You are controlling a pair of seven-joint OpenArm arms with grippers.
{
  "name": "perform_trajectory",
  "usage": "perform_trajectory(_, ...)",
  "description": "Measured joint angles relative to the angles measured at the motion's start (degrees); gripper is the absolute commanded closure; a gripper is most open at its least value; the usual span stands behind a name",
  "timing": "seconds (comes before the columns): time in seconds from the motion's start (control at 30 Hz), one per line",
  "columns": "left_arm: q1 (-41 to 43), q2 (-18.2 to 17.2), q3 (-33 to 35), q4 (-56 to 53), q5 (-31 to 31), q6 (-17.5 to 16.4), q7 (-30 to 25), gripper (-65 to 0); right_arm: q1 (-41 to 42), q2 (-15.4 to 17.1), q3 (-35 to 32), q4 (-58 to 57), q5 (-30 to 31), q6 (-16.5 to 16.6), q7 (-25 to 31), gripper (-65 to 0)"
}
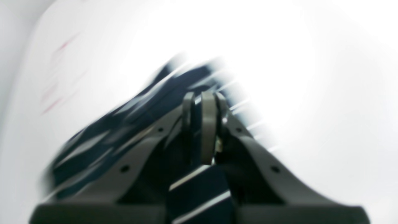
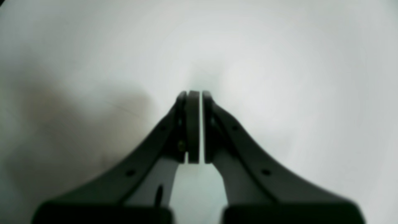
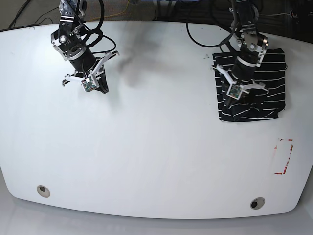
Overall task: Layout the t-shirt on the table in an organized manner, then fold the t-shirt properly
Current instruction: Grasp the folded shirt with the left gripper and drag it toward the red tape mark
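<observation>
- Black soft-fabric t-shirt with thin white stripes [image 3: 259, 88] is lying as a compact folded block at the far right of the large white smooth table [image 3: 156, 161].
- Left gripper [image 1: 203, 102] is moving clenched on nothing above that cloth; the wrist view is motion-blurred.
- Right gripper [image 2: 194, 99] is hanging clenched on nothing over bare tabletop, far left.
- Judgement: light, limp cloth, sagging when lifted; grip at hems or corners.

Base camera looks down on the whole table [image 3: 146, 161] from high up. My wrist cameras sit close behind my fingers; left shares the t-shirt [image 1: 186, 193] with base.
</observation>
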Motion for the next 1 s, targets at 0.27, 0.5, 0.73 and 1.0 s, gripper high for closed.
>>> perform_trajectory(0.27,-2.19,3.21,3.32,-0.5,0.31,0.74,4.5,-2.3,0.92,0.15,0.0,0.02,-0.02,0.0,-0.15,-1.9)
perform_trajectory(0.5,-3.19,4.02,3.69,-3.08,0.15,5.29,4.39,-2.3,0.76,0.15,0.0,0.04,-0.07,0.0,-0.2,-1.9)
perform_trajectory(0.73,-4.57,3.76,3.5,-8.98,3.89,7.34,6.29,-2.3,0.85,0.15,-0.07,0.04,-0.02,0.0,-0.2,-1.9)
perform_trajectory(1.0,-4.35,2.6,3.85,-11.91,3.98,5.18,5.75,-2.3,0.85,0.22,-0.07,0.04,0.0,0.0,-0.17,-1.9)
